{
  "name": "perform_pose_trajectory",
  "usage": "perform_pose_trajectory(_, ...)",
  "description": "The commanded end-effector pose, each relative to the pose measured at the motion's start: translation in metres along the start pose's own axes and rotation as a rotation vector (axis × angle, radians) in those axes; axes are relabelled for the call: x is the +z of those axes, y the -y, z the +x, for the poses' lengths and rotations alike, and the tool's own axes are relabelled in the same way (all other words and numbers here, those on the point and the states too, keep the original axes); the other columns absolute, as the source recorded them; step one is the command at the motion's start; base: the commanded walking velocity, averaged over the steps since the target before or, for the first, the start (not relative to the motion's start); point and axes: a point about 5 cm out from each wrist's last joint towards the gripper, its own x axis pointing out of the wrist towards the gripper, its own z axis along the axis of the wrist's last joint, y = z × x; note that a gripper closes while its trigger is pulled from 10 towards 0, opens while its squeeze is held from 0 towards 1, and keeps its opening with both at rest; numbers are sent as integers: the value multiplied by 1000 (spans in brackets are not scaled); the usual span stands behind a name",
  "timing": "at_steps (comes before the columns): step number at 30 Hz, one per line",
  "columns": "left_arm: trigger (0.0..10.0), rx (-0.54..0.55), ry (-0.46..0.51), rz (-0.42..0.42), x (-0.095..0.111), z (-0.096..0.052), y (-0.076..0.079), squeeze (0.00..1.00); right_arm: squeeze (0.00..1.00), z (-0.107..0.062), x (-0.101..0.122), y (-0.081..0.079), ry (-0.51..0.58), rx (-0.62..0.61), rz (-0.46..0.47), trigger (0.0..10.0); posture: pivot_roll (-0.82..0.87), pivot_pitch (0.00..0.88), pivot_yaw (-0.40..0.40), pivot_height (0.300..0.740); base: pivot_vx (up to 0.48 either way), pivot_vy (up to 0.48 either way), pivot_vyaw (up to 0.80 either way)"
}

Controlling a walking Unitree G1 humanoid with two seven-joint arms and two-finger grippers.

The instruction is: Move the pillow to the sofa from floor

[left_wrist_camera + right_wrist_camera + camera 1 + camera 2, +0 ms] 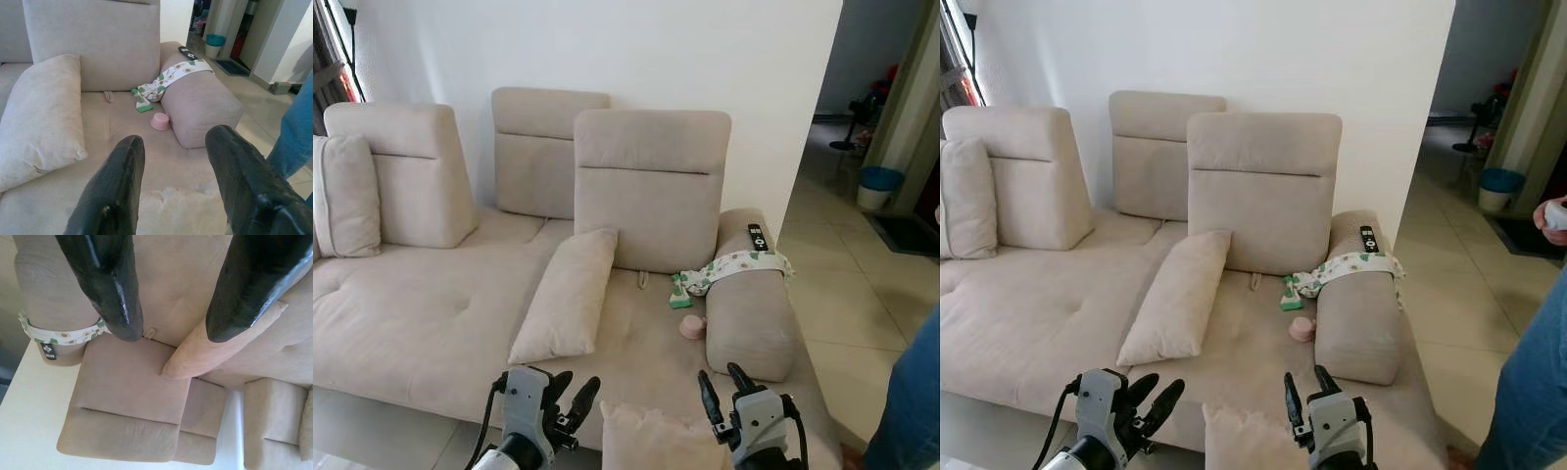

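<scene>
We stand at the near edge of a beige sofa, both arms raised in front of us. Our left gripper hovers just over the sofa's front edge with its two black fingers spread apart and nothing between them. Our right gripper hovers a little to the right, its fingers also parted and empty.

Between the two grippers, at the very near edge of the seat, we see the top of a beige pillow; its lower part is cut off by the frame, so we cannot tell what it rests on. In the left wrist view its crumpled fabric lies just below the fingertips.

A second, larger cushion leans tilted on the seat against the middle backrest. To the right lies a thick roll-shaped armrest, with a patterned cloth draped over it and trailing down to the seat. A black remote sits on the far end of the armrest. A small pink cup sits on the seat, touching or just beside the armrest. Another cushion stands at the far left against a backrest.

At the right edge we see a person's leg in blue jeans on the tiled floor, and, in the right eye view, a hand.
</scene>
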Motion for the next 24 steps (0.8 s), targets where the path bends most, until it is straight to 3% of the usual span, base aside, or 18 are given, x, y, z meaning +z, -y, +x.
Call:
perform_pose_trajectory(1,10000,13,-13,-3,-2,-1,-4,0,0,-1,-2,-1,-7,6,-1,10000,136,0,33,740,0,0,0)
perform_pose_trajectory(8,10000,22,-18,29,-9,-2,-11,0,0,-8,-18,-12,-64,176,-61,10000,131,0,35,740,0,0,0)
perform_pose_trajectory(19,10000,29,13,-59,-10,-1,-9,0,0,2,-2,-8,43,193,-135,10000,131,0,23,740,0,0,0)
perform_pose_trajectory(24,10000,13,15,-51,-12,-1,-4,0,0,3,-2,-9,56,219,-152,10000,132,0,17,740,0,0,0)
